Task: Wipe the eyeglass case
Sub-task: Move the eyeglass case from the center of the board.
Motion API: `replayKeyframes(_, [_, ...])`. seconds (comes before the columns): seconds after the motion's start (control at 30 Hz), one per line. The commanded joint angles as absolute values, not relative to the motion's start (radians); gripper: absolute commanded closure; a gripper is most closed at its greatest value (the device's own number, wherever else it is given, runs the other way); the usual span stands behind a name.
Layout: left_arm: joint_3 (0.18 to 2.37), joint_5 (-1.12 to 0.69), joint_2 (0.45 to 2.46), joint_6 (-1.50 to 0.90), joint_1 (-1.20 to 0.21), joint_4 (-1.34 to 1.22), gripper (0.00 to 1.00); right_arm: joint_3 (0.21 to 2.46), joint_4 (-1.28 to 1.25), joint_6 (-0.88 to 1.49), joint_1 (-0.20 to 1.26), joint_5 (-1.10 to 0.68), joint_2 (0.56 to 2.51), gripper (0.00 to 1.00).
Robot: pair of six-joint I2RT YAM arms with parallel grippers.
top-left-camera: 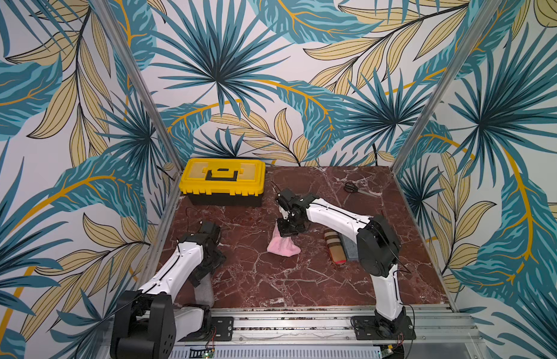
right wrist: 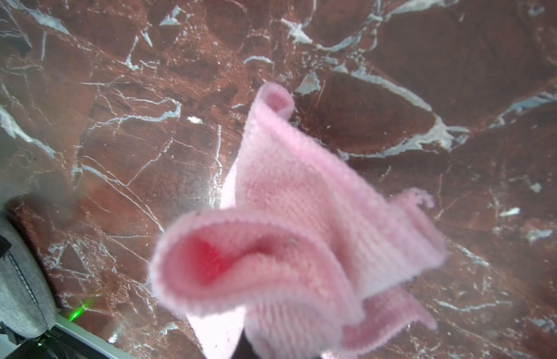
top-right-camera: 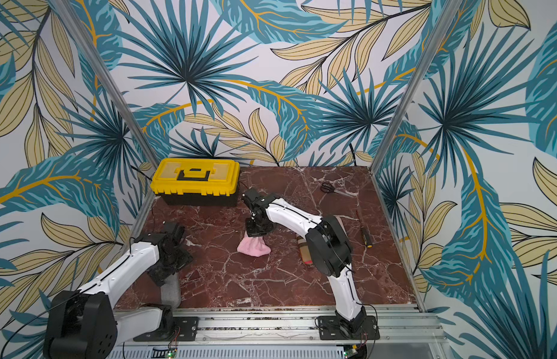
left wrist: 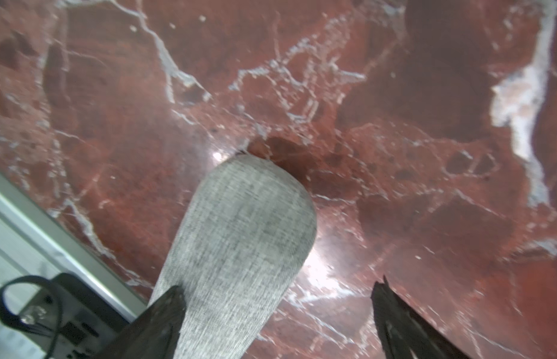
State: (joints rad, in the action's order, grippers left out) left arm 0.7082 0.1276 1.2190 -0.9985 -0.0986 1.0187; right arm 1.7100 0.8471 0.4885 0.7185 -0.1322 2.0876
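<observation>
The grey fabric eyeglass case (top-left-camera: 205, 290) lies at the table's near left edge, and both top views show it partly under my left arm. My left gripper (left wrist: 277, 292) hangs open just over its end. In the left wrist view the case (left wrist: 239, 242) runs along one finger, and bare marble shows beside the other finger. My right gripper (top-left-camera: 288, 231) is at mid-table, shut on a pink cloth (top-left-camera: 283, 247). The cloth hangs down with its lower folds on the marble. In the right wrist view the cloth (right wrist: 302, 217) hides the fingertips, and the case (right wrist: 16, 279) sits at the picture's edge.
A yellow toolbox (top-left-camera: 222, 180) stands at the back left. Black scissors (top-left-camera: 351, 188) lie at the back right. A brown striped pouch (top-left-camera: 334, 250) lies beside a grey pad (top-left-camera: 351, 250) under my right arm. A screwdriver (top-right-camera: 364, 231) lies further right. A metal rail (top-left-camera: 302, 323) borders the front edge.
</observation>
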Motion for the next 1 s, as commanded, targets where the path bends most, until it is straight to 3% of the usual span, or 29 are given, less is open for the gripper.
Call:
replayKeyframes(0.0, [0.776, 0.080, 1.232, -1.044, -0.138, 1.026, 0.05, 1.721, 0.873, 0.480, 0.717, -0.136, 2.099, 1.00])
replayKeyframes(0.3, [0.735, 0.204, 1.210, -1.054, -0.143, 1.128, 0.00, 1.708, 0.865, 0.488, 0.716, -0.147, 2.092, 1.00])
replayKeyframes(0.67, [0.649, 0.134, 1.262, -1.002, -0.150, 1.009, 0.00, 1.718, 0.868, 0.489, 0.716, -0.155, 2.105, 1.00])
replayKeyframes(0.97, [0.641, 0.083, 1.250, -1.022, -0.177, 0.965, 0.14, 1.729, 0.874, 0.492, 0.716, -0.153, 2.108, 1.00])
